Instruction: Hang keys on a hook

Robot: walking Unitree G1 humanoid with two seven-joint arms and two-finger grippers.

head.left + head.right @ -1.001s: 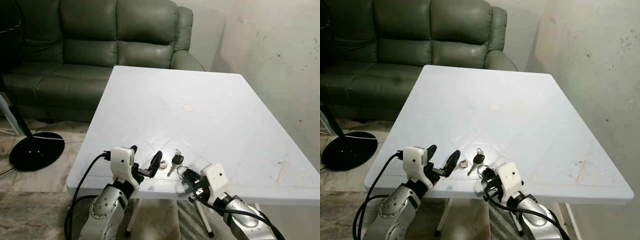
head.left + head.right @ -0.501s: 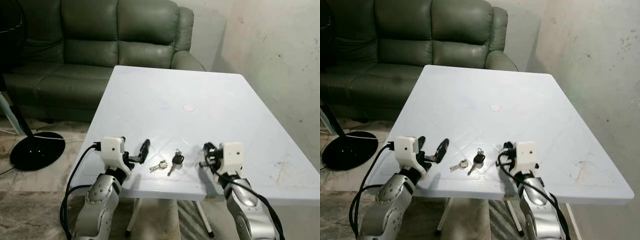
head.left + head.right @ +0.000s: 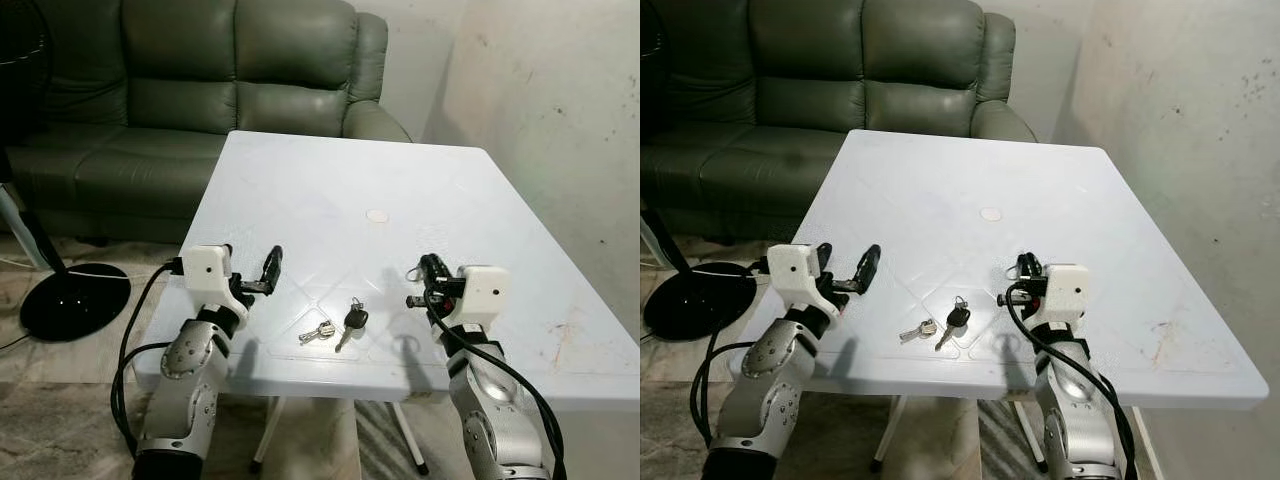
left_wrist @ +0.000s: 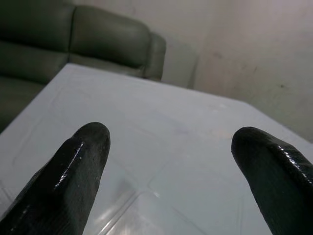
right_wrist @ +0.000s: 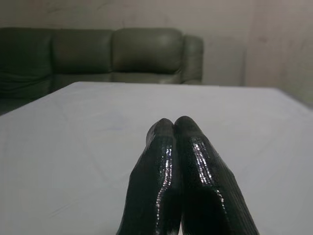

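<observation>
We're barely starting: keys [image 3: 340, 326] are lying untouched on the surface [image 3: 330, 190], our left hand [image 3: 262, 273] hovering wide, right hand [image 3: 422, 283] pinched on a metal ring.

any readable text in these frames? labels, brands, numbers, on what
None readable.
Keys on the white table: any stamping on them is too small to tell.
Left gripper and right gripper: white housings show no legible marking.
Green sofa and wall: only stains, no writing.
</observation>
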